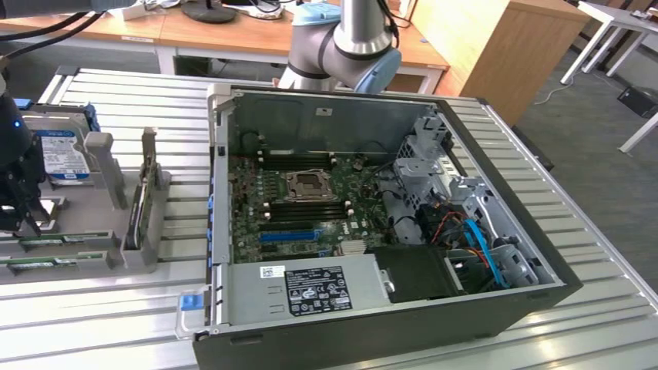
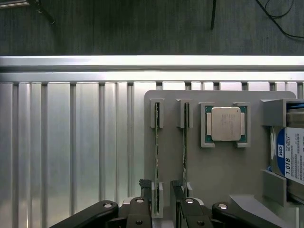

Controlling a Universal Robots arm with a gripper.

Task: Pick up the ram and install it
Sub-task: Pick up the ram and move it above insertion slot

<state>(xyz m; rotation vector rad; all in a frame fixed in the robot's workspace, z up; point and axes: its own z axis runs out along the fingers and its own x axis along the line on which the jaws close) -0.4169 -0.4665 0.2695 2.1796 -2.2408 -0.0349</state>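
Gripper (image 2: pixel 160 190) above the grey holder (image 2: pixel 223 171) on the slatted table (image 2: pixel 71 142). Its fingers stand apart and clamp nothing. They appear to straddle one end of the ram (image 2: pixel 156 142), a thin green board set on edge in the slot nearest the holder's bare-table edge.

A second memory stick (image 2: pixel 184 142) stands in the next slot, just beside the outer face of one finger (image 2: pixel 176 187). Beyond it, toward the holder's opposite edge, lie a processor (image 2: pixel 226 123) and a hard drive (image 2: pixel 292 156).

The open computer case (image 1: pixel 340 116) sits well apart, with its motherboard (image 1: pixel 298 223) and its black memory slots (image 1: pixel 308 206).

Hazards: an off-centre descent would probably drive that finger into the neighbouring stick or a slot post. A grip at one end only could let the board tilt, and a tilted board would likely jam at the slot.
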